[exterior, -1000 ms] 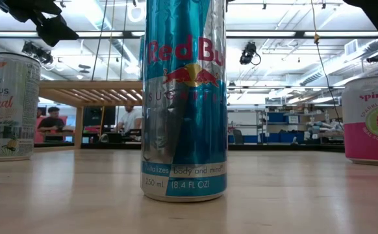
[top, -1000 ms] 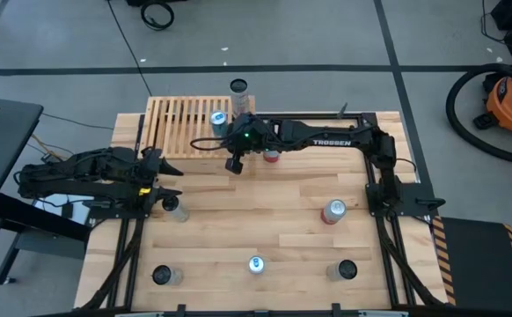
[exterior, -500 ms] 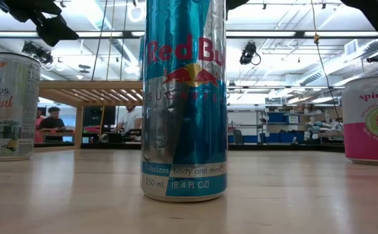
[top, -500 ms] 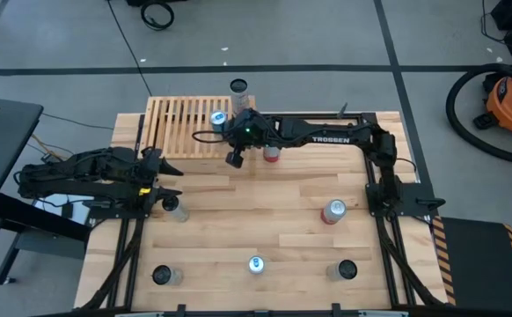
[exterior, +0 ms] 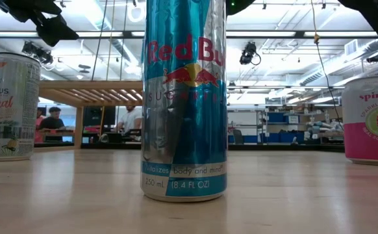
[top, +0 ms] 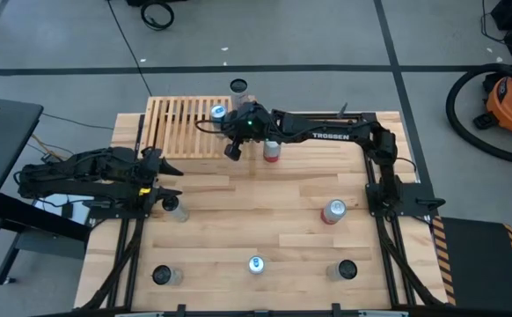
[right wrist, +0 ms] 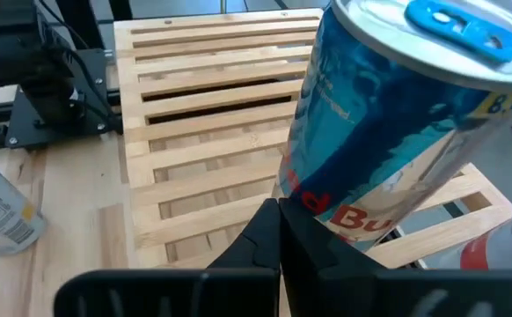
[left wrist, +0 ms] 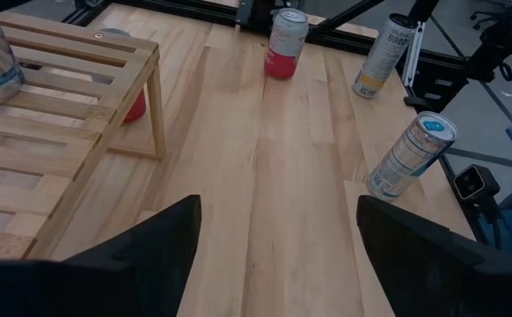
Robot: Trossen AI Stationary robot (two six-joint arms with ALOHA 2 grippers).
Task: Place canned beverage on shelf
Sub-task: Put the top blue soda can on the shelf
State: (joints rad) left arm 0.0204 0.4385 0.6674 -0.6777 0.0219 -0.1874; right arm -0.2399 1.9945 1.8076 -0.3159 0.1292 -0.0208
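A blue and silver can (right wrist: 388, 123) (top: 218, 113) stands on the slats of the pale wooden shelf (right wrist: 203, 132) (top: 181, 123), near the shelf's right end. My right gripper (right wrist: 278, 220) (top: 230, 123) reaches over the shelf from the table's right. It is shut, with its fingertips at the foot of that can. My left gripper (left wrist: 278, 229) (top: 161, 174) waits open at the table's left edge with nothing between its fingers. My right gripper's shut fingertips (right wrist: 269, 216) come from the table's right, slanting down, at the can's lower wall (right wrist: 304, 189) just above the slats. Whether they touch the can I cannot tell.
A red can (top: 272, 151) stands on the table beside the shelf's right end. Another can (top: 238, 86) stands on the shelf, at its far right corner. Several more cans (top: 175, 210) dot the table: by the left arm, at the right (top: 332, 211) and along the near edge (top: 255, 263).
My right gripper has moved toward the table's far edge, from beside the shelf's near side to over its right end, close to the blue can.
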